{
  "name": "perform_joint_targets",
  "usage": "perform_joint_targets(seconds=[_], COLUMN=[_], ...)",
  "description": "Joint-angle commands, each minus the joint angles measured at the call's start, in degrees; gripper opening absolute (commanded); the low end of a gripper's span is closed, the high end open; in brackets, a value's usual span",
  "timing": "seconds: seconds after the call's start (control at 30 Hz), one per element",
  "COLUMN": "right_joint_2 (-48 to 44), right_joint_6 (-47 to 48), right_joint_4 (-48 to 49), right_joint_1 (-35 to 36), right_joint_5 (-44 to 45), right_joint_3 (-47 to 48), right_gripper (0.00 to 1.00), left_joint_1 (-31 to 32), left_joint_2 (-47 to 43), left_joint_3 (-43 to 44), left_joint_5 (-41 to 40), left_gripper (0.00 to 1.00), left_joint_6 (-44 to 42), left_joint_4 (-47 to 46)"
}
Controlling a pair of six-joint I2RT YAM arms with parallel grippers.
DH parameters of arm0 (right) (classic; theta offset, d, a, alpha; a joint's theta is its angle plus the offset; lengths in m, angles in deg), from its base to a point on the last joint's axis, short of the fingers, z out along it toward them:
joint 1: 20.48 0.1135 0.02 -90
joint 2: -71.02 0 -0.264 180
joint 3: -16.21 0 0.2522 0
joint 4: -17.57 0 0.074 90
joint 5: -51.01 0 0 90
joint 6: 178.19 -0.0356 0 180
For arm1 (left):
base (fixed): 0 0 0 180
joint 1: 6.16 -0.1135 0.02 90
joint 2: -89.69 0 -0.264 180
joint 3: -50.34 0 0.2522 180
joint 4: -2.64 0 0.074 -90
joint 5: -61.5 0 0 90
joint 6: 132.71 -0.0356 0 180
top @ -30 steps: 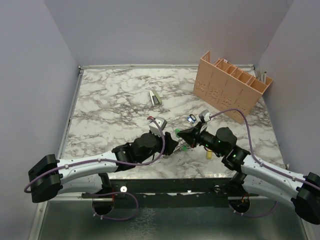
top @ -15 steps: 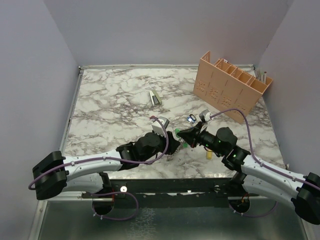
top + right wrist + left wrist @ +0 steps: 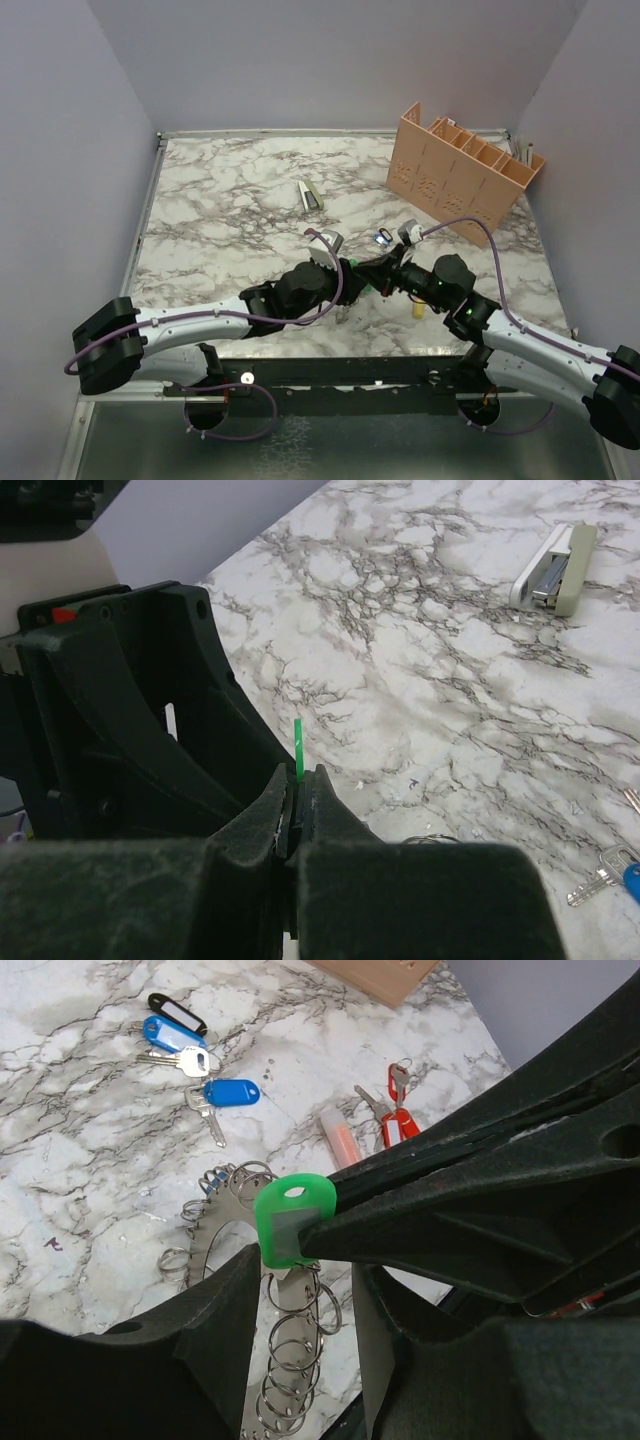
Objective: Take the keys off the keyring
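The keyring (image 3: 292, 1295) is a flat silver band strung with several small split rings, hanging above the table. A green-headed key (image 3: 290, 1220) on it is pinched in my right gripper (image 3: 300, 775), which is shut on that key, seen edge-on as a green sliver (image 3: 298, 745). My left gripper (image 3: 308, 1305) straddles the band just below the green key; its jaws are open, with marble showing between the band and the right finger. From above, both grippers meet at the table's front centre (image 3: 357, 272). Loose blue-headed keys (image 3: 230, 1092) lie on the marble.
A bunch with red tags (image 3: 398, 1125) and an orange tube (image 3: 340, 1138) lie close by. A stapler (image 3: 312, 195) sits mid-table, and a tan slotted organizer (image 3: 465, 170) stands at the back right. A small yellow item (image 3: 417, 308) lies under the right arm.
My left arm has slid right until its gripper meets the right one, and its jaws have narrowed around the keyring. The right gripper has held still on the green key.
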Motion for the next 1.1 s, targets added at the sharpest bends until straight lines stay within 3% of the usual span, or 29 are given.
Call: perform_joint_targets(seconds=[0.0, 0.73, 0.9, 1.07], right_joint_2=[-1.0, -4.3, -2.5, -0.8], right_joint_6=[-0.3, -0.4, -0.8, -1.6], right_joint_4=[2.4, 0.7, 0.8, 1.4], right_joint_1=[0.0, 0.0, 0.0, 0.0], right_joint_5=[-2.0, 1.5, 0.8, 0.4], right_joint_3=[0.4, -0.3, 0.3, 0.6], right_gripper=[0.01, 0.01, 0.01, 0.02], left_joint_1=[-0.1, -0.1, -0.2, -0.2], left_joint_2=[2.0, -1.0, -1.6, -1.3], left_joint_3=[2.1, -0.9, -2.6, -3.4], left_joint_5=[-1.5, -3.9, -2.7, -2.0], left_gripper=[0.42, 0.4, 0.17, 0.09], left_joint_6=[0.7, -2.7, -2.8, -2.6], left_joint_4=[-1.6, 3.3, 1.1, -0.9])
